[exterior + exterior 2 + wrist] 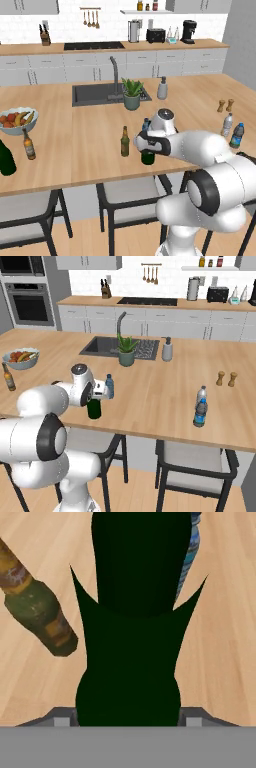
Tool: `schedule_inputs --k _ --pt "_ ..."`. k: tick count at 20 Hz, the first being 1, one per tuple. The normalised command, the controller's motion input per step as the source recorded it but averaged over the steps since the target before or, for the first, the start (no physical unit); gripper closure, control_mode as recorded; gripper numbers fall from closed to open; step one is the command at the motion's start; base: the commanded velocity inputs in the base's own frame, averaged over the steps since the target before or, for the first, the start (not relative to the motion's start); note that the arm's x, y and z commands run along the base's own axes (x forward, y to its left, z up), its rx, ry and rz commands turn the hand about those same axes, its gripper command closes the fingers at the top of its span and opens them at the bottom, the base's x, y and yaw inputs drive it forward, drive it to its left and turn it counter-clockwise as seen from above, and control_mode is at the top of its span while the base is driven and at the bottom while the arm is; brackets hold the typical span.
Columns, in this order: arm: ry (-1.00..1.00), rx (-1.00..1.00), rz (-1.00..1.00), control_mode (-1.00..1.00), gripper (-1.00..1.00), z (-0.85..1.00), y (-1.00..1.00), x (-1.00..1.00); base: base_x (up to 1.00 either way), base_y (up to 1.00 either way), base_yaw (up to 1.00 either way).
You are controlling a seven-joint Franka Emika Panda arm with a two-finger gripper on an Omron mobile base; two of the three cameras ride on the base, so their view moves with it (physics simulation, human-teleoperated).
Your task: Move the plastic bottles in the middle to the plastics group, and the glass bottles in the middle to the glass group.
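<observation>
My claw (128, 714) sits astride the green wine bottle (131, 657) mid-counter, fingers flanking its glass w/ grip unclear, amber beer bottle (37, 607) & blue plastic bottle (190, 557) just beside; glass prob. heavy, slick, breakable, so clamp the body.

White arm bent low and forward, pincer (128, 719) down, finger state hidden.

Even, bright, shadowless rendered light covers the pale wooden counter (75, 145). All views look soft and low-resolution. In the hand view, the tall dark green wine bottle (135, 637) reads near-black, without glare.
</observation>
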Motion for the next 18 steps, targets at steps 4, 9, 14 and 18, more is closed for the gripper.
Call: schedule_inputs --k 4,9,14,18 --pt "-0.13 0.07 0.08 -1.0 1.0 0.21 0.01 -0.92 0.0 0.0 0.0" --pt "-0.15 0.06 0.17 -1.0 1.0 0.35 0.28 -0.94 0.0 0.0 0.0" --pt "-0.01 0.0 0.16 -1.0 1.0 0.56 0.9 -0.35 0.0 0.0 0.0" --pt "0.01 0.0 0.16 -1.0 1.0 0.59 1.0 -0.09 0.0 0.0 0.0"
